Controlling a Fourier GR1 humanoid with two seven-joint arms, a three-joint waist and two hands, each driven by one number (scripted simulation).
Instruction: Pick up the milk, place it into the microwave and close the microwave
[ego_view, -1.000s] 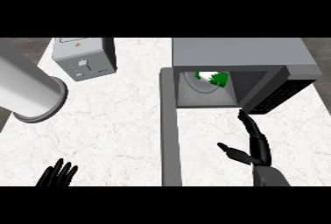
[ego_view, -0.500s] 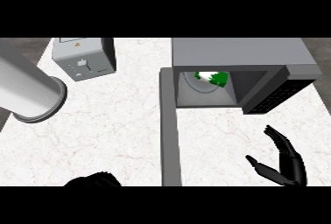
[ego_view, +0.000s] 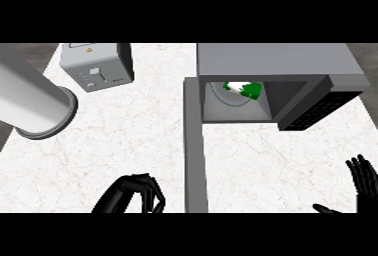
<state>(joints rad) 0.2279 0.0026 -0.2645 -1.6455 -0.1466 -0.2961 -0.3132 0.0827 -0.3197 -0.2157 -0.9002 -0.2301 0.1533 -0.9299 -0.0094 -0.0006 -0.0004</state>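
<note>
Inside open microwave (ego_view: 295, 60): milk (ego_view: 244, 90); right hand (ego_view: 363, 180) open.

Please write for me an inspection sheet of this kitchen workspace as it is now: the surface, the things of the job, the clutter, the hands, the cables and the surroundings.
Surface: white marbled counter, bare in the middle.
Job's things: microwave at the back right, its door swung open toward the robot; a white and green milk carton lies inside.
Clutter: small grey box appliance at the back left; large grey cylinder at the left edge.
Hands: left hand low at the lower edge, fingers curled, holding nothing; right hand open, fingers up, at the lower right edge.
Cables: nothing seen.
Surroundings: dark floor past the counter's corners.
</note>
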